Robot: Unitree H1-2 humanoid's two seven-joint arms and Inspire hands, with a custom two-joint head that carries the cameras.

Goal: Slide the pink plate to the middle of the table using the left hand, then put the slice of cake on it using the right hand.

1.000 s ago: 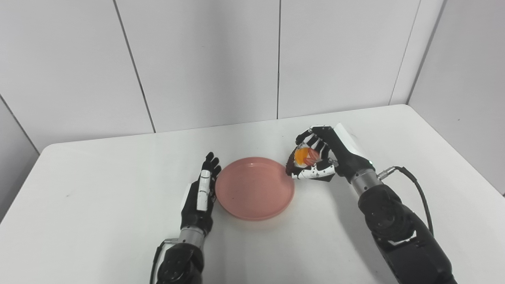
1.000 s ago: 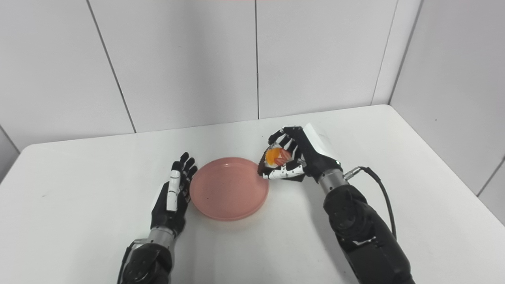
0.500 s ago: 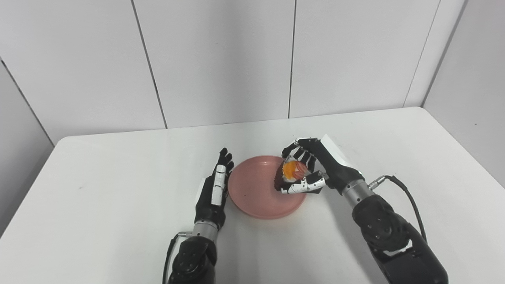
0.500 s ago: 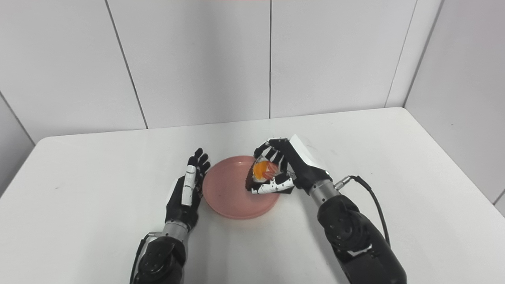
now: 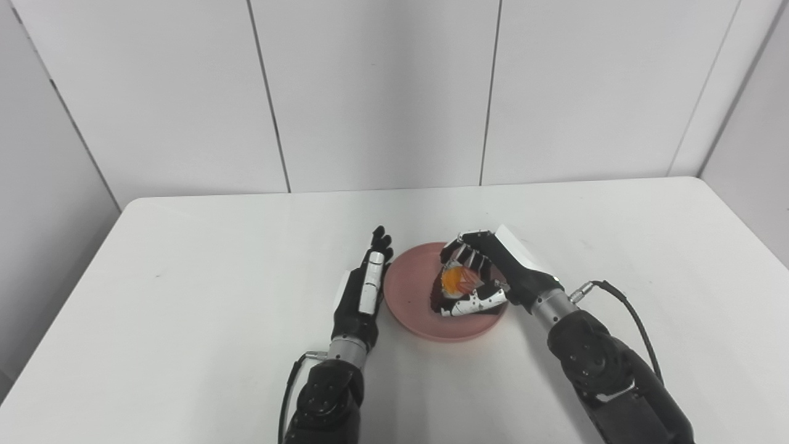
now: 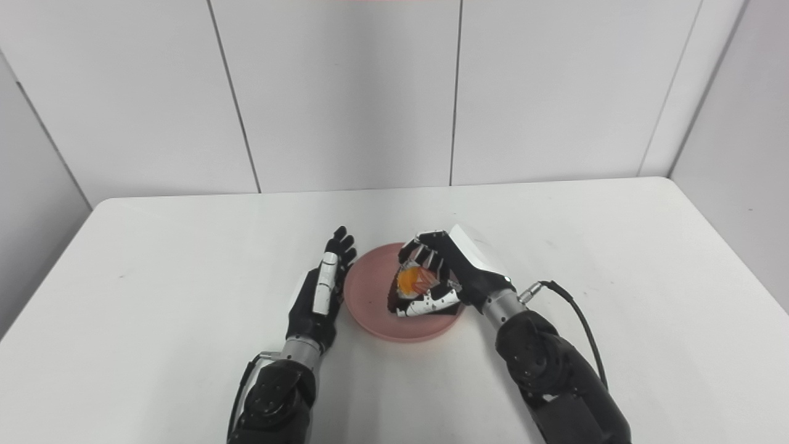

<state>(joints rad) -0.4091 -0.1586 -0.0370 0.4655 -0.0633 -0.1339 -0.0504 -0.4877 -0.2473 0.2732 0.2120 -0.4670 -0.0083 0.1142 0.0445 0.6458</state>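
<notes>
Resting on the white table (image 5: 185,296), the left hand (image 5: 360,296) is on its edge with its fingers straight and a little apart, and it holds nothing. Just to the right of this hand sits the pink plate (image 5: 410,296), with its rim right beside the fingers; whether they touch it is hard to tell. Over the right half of the plate is the right hand (image 5: 493,277), and its fingers are wrapped around the slice of cake (image 5: 456,285). That cake has orange and red on top and a dark side. It is low over the plate, and I cannot tell if it touches it.
</notes>
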